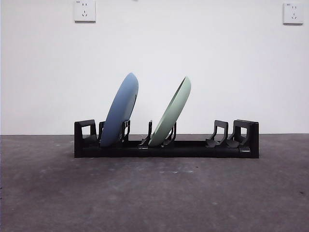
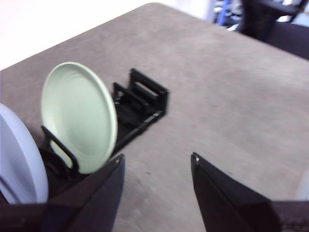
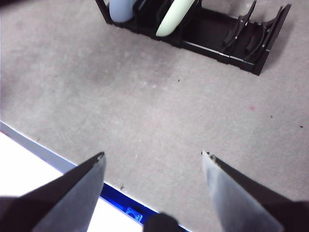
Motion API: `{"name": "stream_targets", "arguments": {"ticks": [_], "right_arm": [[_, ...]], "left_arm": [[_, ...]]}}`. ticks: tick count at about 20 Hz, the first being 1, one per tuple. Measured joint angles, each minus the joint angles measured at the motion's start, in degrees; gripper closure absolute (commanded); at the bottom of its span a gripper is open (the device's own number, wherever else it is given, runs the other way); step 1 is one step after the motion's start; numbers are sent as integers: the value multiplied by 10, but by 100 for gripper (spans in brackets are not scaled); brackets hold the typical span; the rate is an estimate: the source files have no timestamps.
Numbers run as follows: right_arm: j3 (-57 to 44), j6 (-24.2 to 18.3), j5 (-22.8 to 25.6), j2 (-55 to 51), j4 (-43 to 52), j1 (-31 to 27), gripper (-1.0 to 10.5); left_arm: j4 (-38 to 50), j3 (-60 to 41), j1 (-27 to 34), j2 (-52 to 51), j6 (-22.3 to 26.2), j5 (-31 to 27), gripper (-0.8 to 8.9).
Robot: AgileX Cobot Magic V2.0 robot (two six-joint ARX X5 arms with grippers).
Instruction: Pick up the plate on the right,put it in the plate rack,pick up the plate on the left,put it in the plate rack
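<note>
Front view shows the blue plate [image 1: 119, 110] and green plate [image 1: 170, 112] leaning in the plate rack [image 1: 166, 146], propped by its dividers; both seem stowed. The left end effector [image 2: 157, 162] and right end effector [image 3: 152, 154] gape empty above the worktop [image 3: 145, 106]

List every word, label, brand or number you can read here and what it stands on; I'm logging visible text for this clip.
None can be read.
Left wall socket: a tiny dark mark at its top corner, too small to read.
Right wall socket: the same kind of mark, too small to read.
Blue strip below the table edge in the right wrist view: a small pale sign, blurred.
Blue plate, green plate, plate rack: no lettering visible.
</note>
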Motion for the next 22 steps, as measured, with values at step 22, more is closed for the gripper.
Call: {"name": "stream_targets", "arguments": {"ticks": [22], "right_arm": [[0, -14, -70, 12, 0, 0, 945]], "left_arm": [[-146, 0, 0, -174, 0, 34, 816]]}}
